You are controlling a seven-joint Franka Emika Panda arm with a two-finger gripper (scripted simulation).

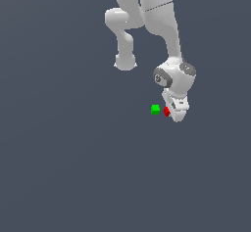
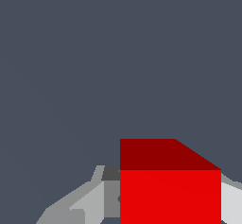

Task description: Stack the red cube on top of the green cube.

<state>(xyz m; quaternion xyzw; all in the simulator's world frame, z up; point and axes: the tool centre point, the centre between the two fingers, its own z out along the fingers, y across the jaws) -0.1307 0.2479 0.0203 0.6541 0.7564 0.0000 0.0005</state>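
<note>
The gripper (image 1: 175, 113) was clenched on the red cube (image 1: 167, 111), which sat between its fingers; the green cube (image 1: 155, 109) lay just beside the claw, toward the exterior view's left. Judged best: lift clear first, centre over green, then lower gently. No containers appeared.

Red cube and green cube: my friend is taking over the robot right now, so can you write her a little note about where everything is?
Gripper: closed around the red cube; the wrist view shows the cube sitting between the fingers.
Green cube: on the floor, just to the exterior view's left of the red cube, a small gap between them, nothing on top of it.
Done: red cube gripped. Whether it is lifted off the floor cannot be told.
Left: carry the red cube over the green cube, set it down on top, let go.
</note>
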